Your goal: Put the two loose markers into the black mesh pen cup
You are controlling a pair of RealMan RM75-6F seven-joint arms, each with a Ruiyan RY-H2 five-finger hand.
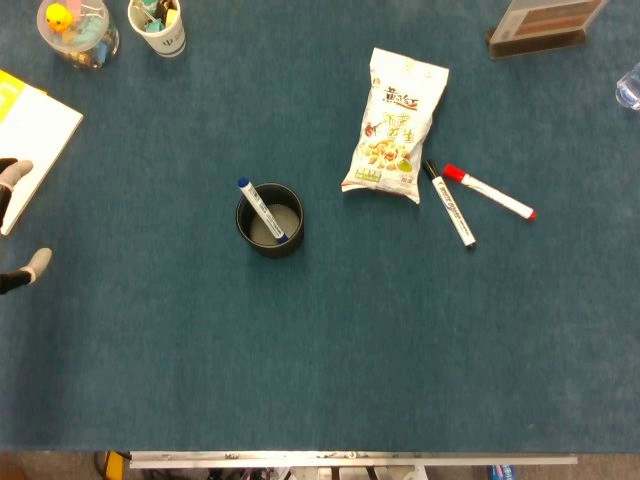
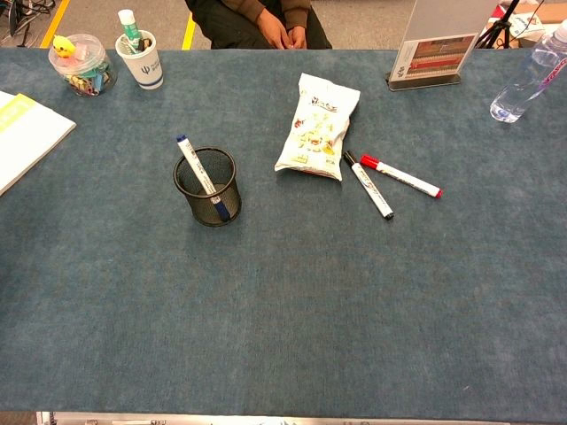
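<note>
Nearest the front edge of the table [image 2: 292, 336] is bare blue felt; further in, left of the middle, stands the black mesh pen cup [image 2: 206, 187] with a blue-capped marker [image 2: 198, 173] leaning in it, cap down and tilted toward the left. Right of the middle lies a snack bag [image 2: 316, 127], and just beside its lower right corner lie the two loose markers: the black-capped marker [image 2: 368, 184] nearer the bag, the red-capped marker [image 2: 400, 176] to its right, their capped ends close together and their other ends spread apart. Both rest flat on the table, well apart from the cup. At the far left corner stand a clear tub of small items [image 2: 81, 63] and a paper cup [image 2: 143, 57]; a notebook [image 2: 25, 133] lies at the left edge. A sign stand [image 2: 436, 46] and a water bottle [image 2: 527, 78] stand toward the far right corner. Only fingertips of the left hand [image 1: 18, 222] show at the left edge of the head view, spread and holding nothing; the right hand is out of sight.
</note>
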